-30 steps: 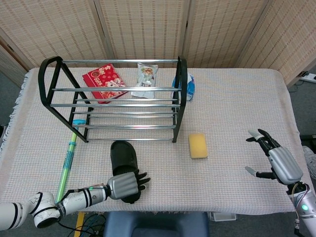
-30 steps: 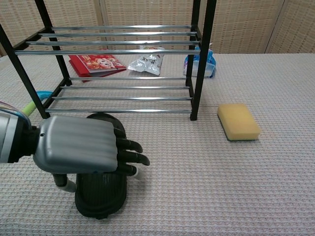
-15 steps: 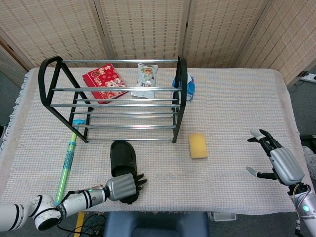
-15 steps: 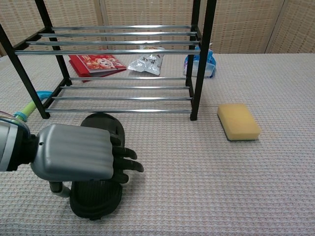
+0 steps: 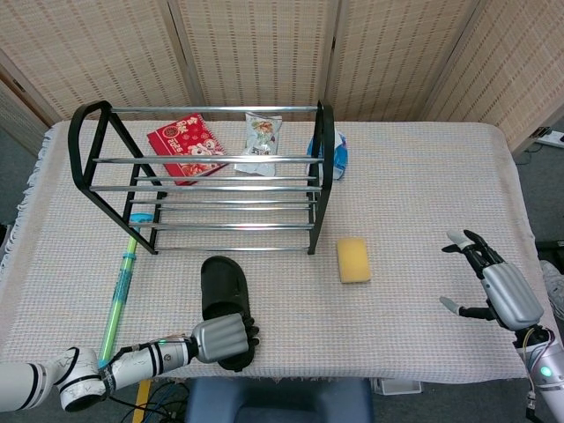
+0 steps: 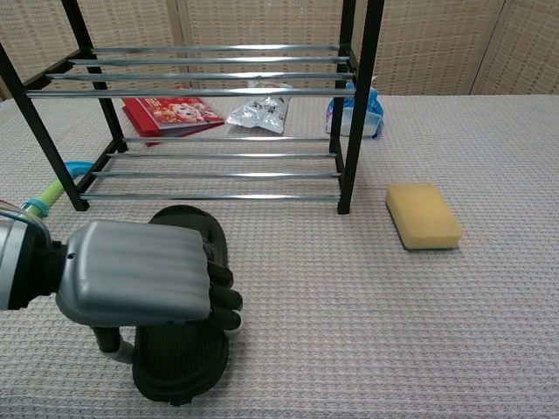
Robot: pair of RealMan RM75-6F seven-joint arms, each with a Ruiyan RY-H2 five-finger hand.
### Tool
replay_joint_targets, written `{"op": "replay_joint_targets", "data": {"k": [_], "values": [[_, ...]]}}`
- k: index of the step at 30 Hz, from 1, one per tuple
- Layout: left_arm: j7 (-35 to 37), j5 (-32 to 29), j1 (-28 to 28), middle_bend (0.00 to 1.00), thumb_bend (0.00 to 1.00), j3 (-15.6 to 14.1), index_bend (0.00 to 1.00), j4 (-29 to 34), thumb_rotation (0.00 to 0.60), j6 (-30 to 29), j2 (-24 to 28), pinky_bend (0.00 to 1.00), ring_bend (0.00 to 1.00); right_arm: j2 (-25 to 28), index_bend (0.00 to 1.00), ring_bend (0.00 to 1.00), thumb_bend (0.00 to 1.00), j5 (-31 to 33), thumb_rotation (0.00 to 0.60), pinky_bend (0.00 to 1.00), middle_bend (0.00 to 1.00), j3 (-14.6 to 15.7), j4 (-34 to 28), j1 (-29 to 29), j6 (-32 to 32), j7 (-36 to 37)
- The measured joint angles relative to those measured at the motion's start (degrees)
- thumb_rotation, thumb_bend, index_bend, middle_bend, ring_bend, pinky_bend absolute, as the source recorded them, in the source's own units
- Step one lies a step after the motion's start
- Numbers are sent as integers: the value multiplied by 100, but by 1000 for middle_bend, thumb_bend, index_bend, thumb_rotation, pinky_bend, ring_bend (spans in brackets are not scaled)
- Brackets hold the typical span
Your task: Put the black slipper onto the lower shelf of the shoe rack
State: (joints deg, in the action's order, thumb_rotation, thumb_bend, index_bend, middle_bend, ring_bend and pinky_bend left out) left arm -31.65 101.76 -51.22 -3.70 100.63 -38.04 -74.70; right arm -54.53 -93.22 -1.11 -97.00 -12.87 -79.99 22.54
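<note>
My left robot hand [image 5: 220, 337] grips the black slipper's [image 5: 225, 289] heel at the tabletop's [image 5: 423, 194] near edge; my right robot hand [image 5: 495, 286] is spread, holding nothing

Both views are bright and evenly lit from overhead, with soft diffuse light and no harsh glare; faint highlights run along the chrome bars of the black-framed metal shoe rack [image 5: 204, 181]; shadows on the pale woven tablecloth [image 6: 367, 297] are shallow and short; focus is sharp throughout; the chest view bows slightly at its edges.
</note>
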Motion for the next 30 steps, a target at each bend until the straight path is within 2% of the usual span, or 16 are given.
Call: {"op": "replay_joint_targets", "data": {"k": [7, 16, 22, 30], "values": [[247, 527, 68, 620, 167, -251, 684, -98, 600, -631, 115, 692, 549, 27, 38, 73, 196, -1, 600, 177, 244, -8, -57, 25, -37, -64], [-396, 608, 338, 640, 167, -245, 702, 220, 600, -993, 411, 705, 553, 25, 39, 73, 197, -4, 600, 177, 244, -18, -118, 46, -61, -142], [-750, 472, 462, 640, 167, -65, 703, 373, 600, -1073, 508, 706, 553, 26, 39, 73, 196, 4, 600, 177, 244, -25, -128, 57, -70, -153], [-879, 222, 280, 639, 167, 303, 706, -188, 600, -858, 236, 701, 534, 43, 38, 73, 196, 9, 600, 177, 244, -32, -106, 73, -85, -127]]}}
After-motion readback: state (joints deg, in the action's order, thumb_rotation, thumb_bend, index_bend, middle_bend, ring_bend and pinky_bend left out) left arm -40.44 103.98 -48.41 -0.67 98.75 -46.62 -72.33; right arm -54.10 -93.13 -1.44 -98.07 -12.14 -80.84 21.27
